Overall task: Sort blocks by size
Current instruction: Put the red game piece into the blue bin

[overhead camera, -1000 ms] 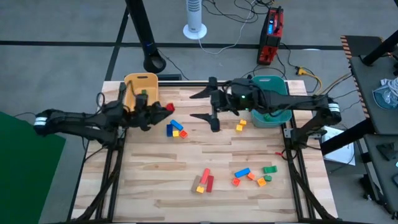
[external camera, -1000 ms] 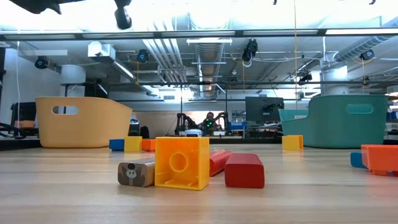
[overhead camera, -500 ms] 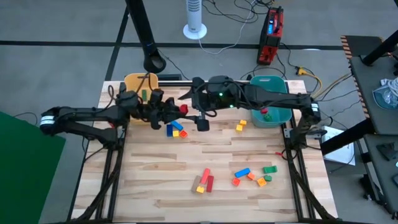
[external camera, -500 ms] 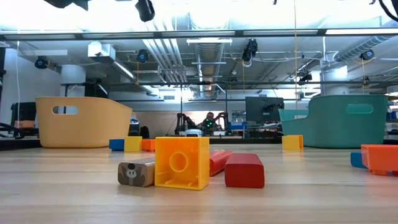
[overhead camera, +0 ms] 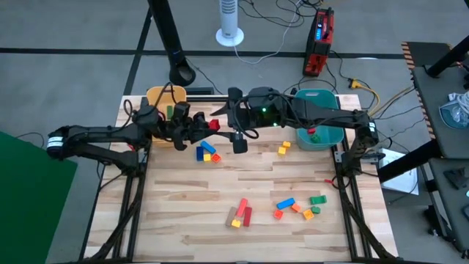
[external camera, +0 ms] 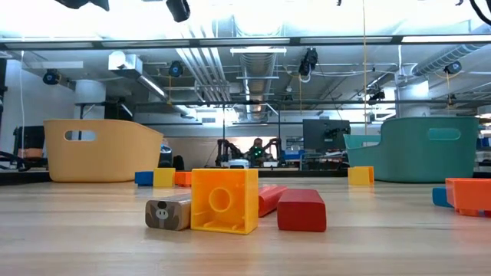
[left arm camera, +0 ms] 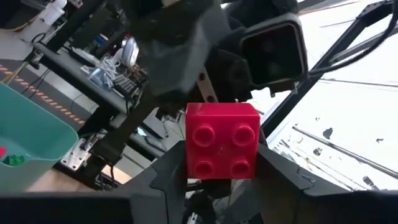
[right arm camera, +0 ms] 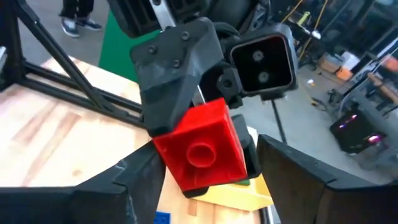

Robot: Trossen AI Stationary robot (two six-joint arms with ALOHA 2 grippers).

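Left end effector [overhead camera: 207,126]: raised above the far part of the wooden tabletop [overhead camera: 183,213], clenched on a small red studded plastic cube [overhead camera: 214,125]; in the left wrist view the cube [left arm camera: 222,140] hides the fingertips.
Right end effector [overhead camera: 233,125]: just beside the cube, fingers spread wide to either side of it; whether they touch it cannot be told.
Yellow plastic bin [overhead camera: 165,101]: at the far left corner, partly covered by the left arm.
Teal plastic bin [overhead camera: 319,117]: at the far right, a red and a green block [overhead camera: 314,134] inside, partly under the right arm.
Loose blocks: a blue-yellow-orange cluster [overhead camera: 207,153] near the middle, a yellow pair [overhead camera: 283,147], a red-and-yellow group [overhead camera: 241,213], a mixed group [overhead camera: 299,205] at the near right.
Low view: both arms cut off at the upper edge; a yellow cube [external camera: 224,200] blocks the pieces behind it.
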